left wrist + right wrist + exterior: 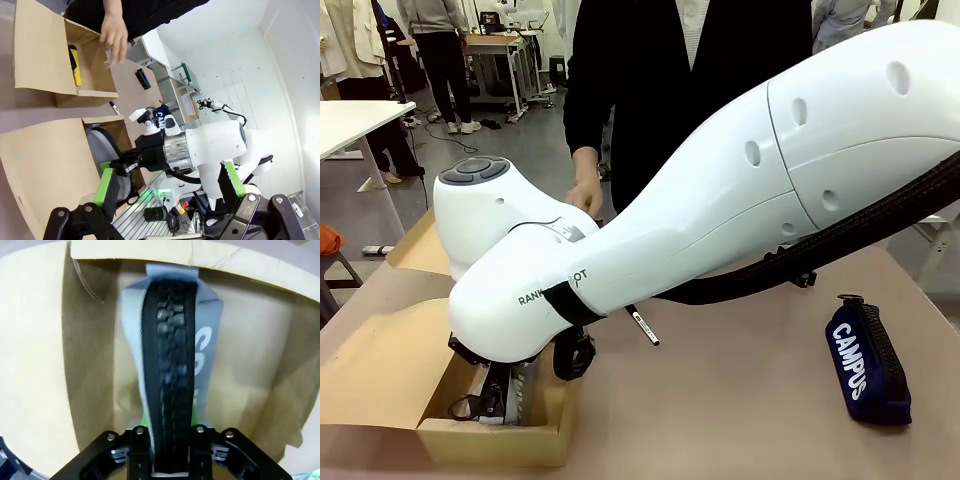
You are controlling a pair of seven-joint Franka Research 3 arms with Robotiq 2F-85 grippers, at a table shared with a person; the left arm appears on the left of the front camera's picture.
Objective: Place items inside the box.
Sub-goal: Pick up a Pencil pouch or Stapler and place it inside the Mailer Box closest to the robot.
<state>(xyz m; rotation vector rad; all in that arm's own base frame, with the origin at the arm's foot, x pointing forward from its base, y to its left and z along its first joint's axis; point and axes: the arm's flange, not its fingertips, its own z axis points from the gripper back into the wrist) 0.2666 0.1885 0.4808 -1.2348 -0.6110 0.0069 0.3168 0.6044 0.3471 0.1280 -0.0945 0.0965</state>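
The grey zip pencil pouch (pixel 167 340) stands on edge inside the cardboard box (pixel 45 365), zipper towards the camera. My right gripper (pixel 167 432) is shut on its near end. From the front, the right arm reaches across and down into the box (pixel 490 440), and the gripper (pixel 510 390) is low inside it. A navy "CAMPUS" pouch (pixel 865 360) lies on the table at the right. The black marker pen (pixel 642 327) lies just beyond the arm. My left gripper (pixel 169 182) is open and holds nothing. It looks at the box (pixel 40 55), where the yellow-and-black utility knife (pixel 75 65) lies, and at the black stapler (pixel 143 78) on the table.
A person in dark clothes stands at the far side, one hand (pixel 585 195) hanging near the box's far flap. The box flaps (pixel 380 360) are spread open to the left. The brown table (pixel 740 400) lies mostly bare between the box and the navy pouch.
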